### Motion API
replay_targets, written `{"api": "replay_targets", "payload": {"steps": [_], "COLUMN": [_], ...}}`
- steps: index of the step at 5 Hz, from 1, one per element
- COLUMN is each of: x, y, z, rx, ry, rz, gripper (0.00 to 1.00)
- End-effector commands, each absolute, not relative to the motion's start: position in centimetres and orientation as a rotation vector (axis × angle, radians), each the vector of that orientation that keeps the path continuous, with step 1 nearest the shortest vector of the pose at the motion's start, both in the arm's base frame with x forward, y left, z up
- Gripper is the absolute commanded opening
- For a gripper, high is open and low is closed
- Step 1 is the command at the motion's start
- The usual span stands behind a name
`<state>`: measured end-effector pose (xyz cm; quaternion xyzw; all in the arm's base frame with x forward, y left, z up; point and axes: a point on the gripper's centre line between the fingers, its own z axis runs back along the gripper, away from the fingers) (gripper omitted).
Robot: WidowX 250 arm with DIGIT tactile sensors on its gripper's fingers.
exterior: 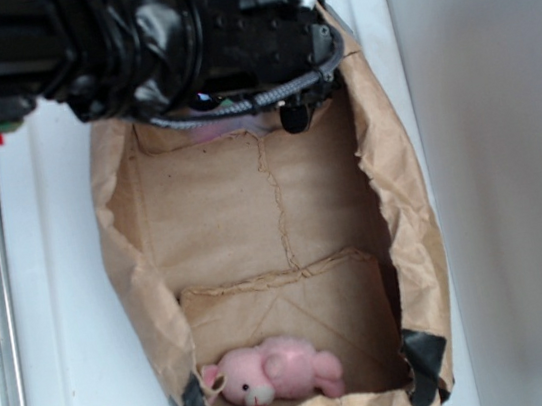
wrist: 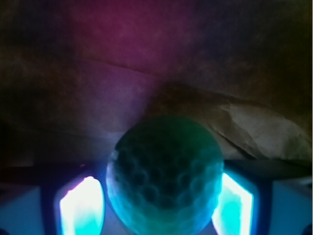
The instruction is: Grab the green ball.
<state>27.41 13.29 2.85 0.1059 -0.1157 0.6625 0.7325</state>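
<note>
Wrist view alone shows green ball (wrist: pixel 165 176) gripped between end effector (wrist: pixel 159 203) fingers (wrist: pixel 80 205) — exterior hides it.

A dimpled green ball (wrist: pixel 165 176) fills the lower centre of the wrist view, sitting between the gripper (wrist: pixel 155 203)'s two glowing fingers (wrist: pixel 82 205) at 8 and 4 o'clock, each close against its side. Creased brown paper (wrist: pixel 244 127), dim and tinged purple, spreads from 9 round to 3 o'clock.
</note>
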Motion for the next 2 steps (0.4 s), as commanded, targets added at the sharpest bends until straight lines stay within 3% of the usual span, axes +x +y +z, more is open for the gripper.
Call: {"api": "replay_targets", "payload": {"steps": [1,2], "x": [27.23,27.09], "y": [14.10,13.75], "z": [4.16,4.34], "rx": [0.232,0.222], "ry": [-0.318,-0.328], "rz": [1.456,1.418], "gripper": [0.00,0.00]}}
